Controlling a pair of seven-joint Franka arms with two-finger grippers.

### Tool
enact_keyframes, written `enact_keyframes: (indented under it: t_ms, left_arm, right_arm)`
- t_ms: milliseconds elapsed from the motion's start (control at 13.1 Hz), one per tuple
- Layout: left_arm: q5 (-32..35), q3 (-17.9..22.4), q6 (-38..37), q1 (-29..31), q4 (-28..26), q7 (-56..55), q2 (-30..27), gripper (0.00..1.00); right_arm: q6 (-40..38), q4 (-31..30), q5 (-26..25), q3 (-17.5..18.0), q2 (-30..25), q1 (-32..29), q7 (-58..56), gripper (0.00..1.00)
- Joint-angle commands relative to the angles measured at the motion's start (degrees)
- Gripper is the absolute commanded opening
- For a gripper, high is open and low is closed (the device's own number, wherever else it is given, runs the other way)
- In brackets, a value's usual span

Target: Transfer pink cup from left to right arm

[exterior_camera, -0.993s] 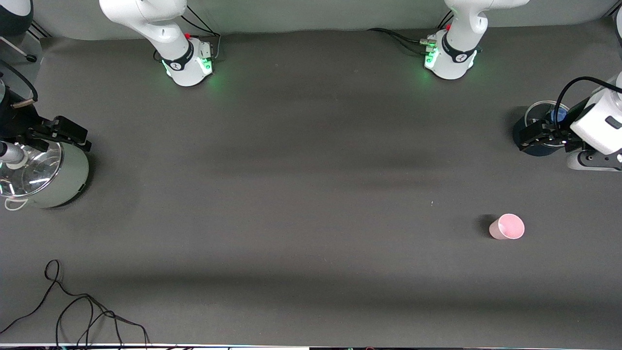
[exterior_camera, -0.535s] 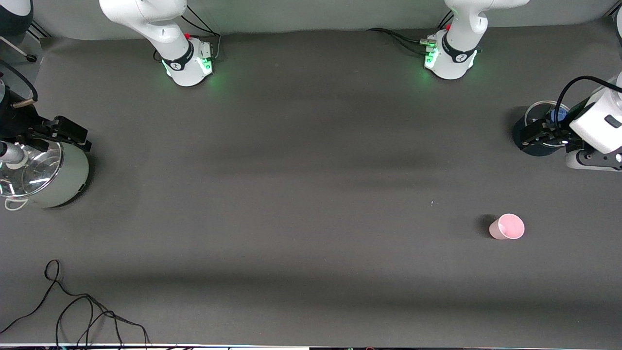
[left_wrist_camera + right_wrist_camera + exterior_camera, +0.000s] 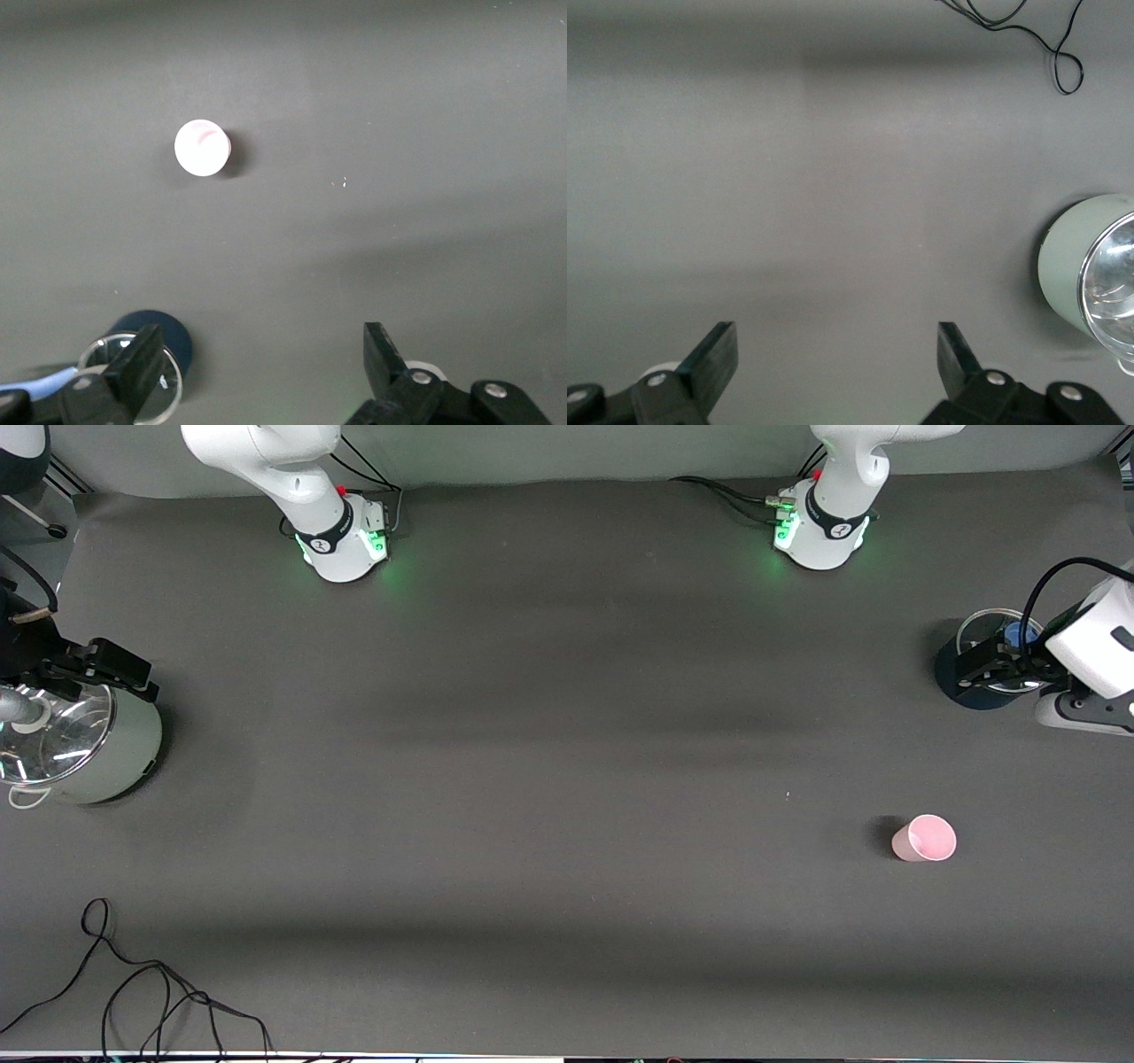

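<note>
Since a second ago the left gripper [image 3: 979,666] has drifted a little outward, over the dark blue pot [image 3: 967,691] with its glass lid at the left arm's end of the counter [image 3: 567,762]. The right gripper [image 3: 111,666] has barely moved over the pale green pot [image 3: 115,757] with its glass lid at the right arm's end. The pink cup [image 3: 923,839] has not moved.

The pink cup stands upright on the counter, its long axis vertical and its open mouth facing up. It lies nearer the front camera than the dark blue pot, toward the left arm's end, well apart from both grippers. In the left wrist view the pink cup [image 3: 203,148] appears as a round rim seen from above.

The left gripper [image 3: 257,359] has its jaws spread wide with nothing between them. The right gripper [image 3: 837,359] likewise has its jaws wide apart and bare. A thin black cable [image 3: 142,992] lies looped on the counter near the front camera, toward the right arm's end.
</note>
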Motion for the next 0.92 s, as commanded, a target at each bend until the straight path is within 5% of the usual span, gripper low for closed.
enact_keyframes:
  t_ms: [0,458,840]
  left_arm:
    - [-0.3,0.8,0.6,2.5,1.4,8.3,0.1,1.0]
    - [-1.7,1.6,3.5,9.1,1.6,27.0,0.5,1.0]
    - [-13.3,1.5,6.0,20.5,1.7,50.8,6.3,1.0]
  right_arm:
    - [-0.6,1.3,0.8,-0.3,0.6,-0.1,-0.5,1.0]
    - [-1.1,2.9,0.8,-3.1,1.3,0.8,-0.5,1.0]
    - [-1.1,2.9,1.1,-3.1,1.3,0.8,-0.6,1.0]
